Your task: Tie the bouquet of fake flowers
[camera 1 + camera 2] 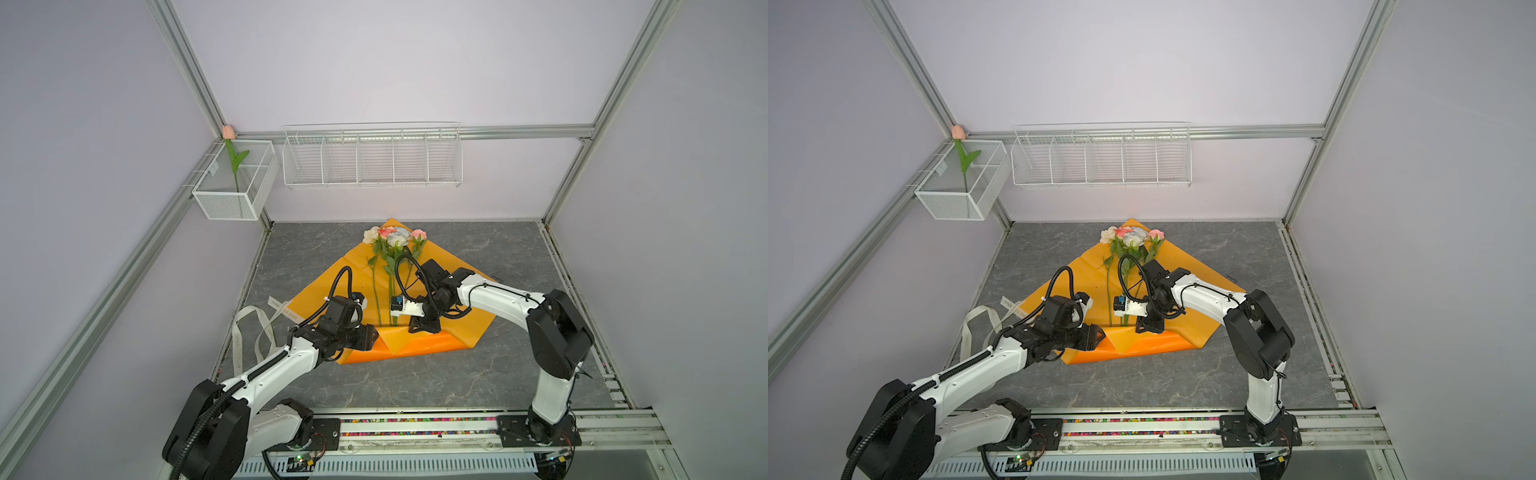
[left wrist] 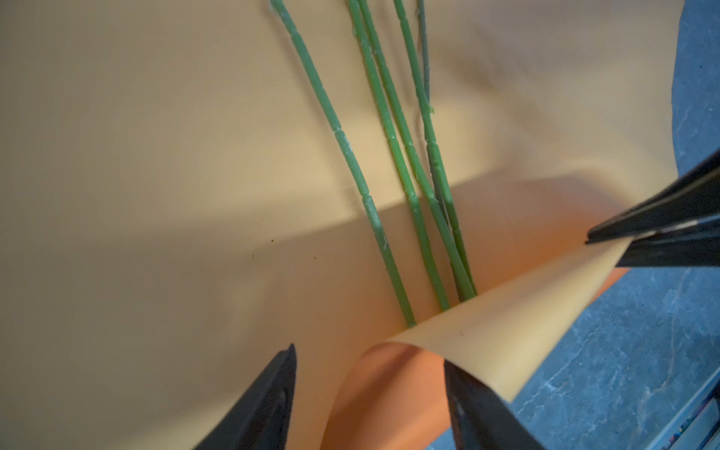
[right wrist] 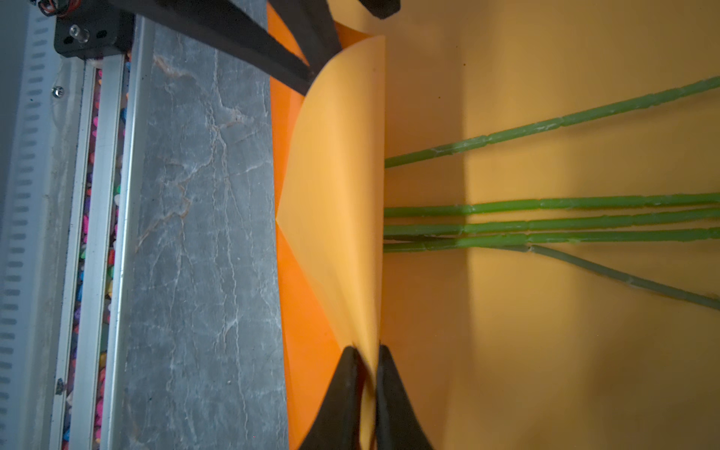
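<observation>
You are wrapping: the bouquet of fake flowers (image 1: 397, 239) lies on orange wrapping paper (image 1: 478, 324) on the worktop (image 1: 415, 382), right fingers (image 3: 346, 389) clenched on its folded-up bottom flap (image 3: 339, 195), left fingers (image 2: 280, 385) released astride it; next, probably, press that flap over the stems (image 2: 393, 148)

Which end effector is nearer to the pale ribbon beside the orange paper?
Left. The left end effector sits at the near edge of the orange wrapping paper, toward the ribbon; the right end effector pinches the folded flap farther away, past the stems.
</observation>
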Controlling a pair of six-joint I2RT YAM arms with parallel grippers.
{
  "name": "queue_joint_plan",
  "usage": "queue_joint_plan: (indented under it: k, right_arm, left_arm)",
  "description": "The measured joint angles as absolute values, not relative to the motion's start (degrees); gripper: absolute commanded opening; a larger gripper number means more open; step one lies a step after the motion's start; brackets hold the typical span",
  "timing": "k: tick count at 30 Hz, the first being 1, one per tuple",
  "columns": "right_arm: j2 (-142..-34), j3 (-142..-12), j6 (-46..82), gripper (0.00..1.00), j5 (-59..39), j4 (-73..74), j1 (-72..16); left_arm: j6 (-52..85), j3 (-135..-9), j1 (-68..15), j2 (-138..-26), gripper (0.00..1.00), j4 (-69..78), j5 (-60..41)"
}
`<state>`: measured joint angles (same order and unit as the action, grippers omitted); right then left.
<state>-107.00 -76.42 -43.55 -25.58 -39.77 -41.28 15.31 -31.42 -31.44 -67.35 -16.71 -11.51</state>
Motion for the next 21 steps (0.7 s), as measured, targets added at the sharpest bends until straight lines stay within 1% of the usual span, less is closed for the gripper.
queue_joint_plan:
  k: [3,6,8,12,13,14,16,20,21]
  right_arm:
    - [-107.0,-76.5,-43.5,0.14,-25.6,-39.9,-41.3]
    - [-107.0,-76.6,-43.5,0.15,-25.6,-40.0,-41.3]
    - [-107.0,-76.7,-43.5,0.16,-25.6,-40.1,-41.3]
    - [-107.6,-77.4,-43.5,0.21,-25.5,-40.1,-41.3]
    - [-107.7,-77.5,-43.4,0.23,-25.5,-40.1,-41.3]
    - [-107.7,-77.5,-43.3,0.25,-25.5,-40.0,-41.3]
    - [-107.7,-77.5,-43.0,0.25,-25.3,-39.8,-41.3]
    - [-107.7,-77.4,-41.3,0.28,-25.2,-38.6,-41.3]
    - [-107.6,-77.2,-40.8,0.28,-25.1,-37.8,-41.3]
  left_arm:
    - [13.9,-31.5,-31.5,-68.6,0.63,-15.5,-13.1]
    - [12.8,-31.5,-31.5,-69.6,0.54,-14.7,-14.4]
    - [12.1,-31.5,-31.5,-69.6,0.45,-14.1,-15.1]
    - [11.5,-31.6,-31.5,-69.3,0.33,-13.5,-15.3]
    - [11.5,-31.6,-31.5,-69.1,0.25,-13.6,-14.9]
    - [11.6,-31.6,-31.5,-68.8,0.21,-13.6,-14.4]
    - [12.2,-31.7,-31.5,-68.0,0.13,-13.7,-13.3]
    - [13.2,-31.7,-31.5,-66.8,0.01,-13.8,-11.7]
    - [13.3,-31.7,-31.5,-66.7,0.0,-13.8,-11.6]
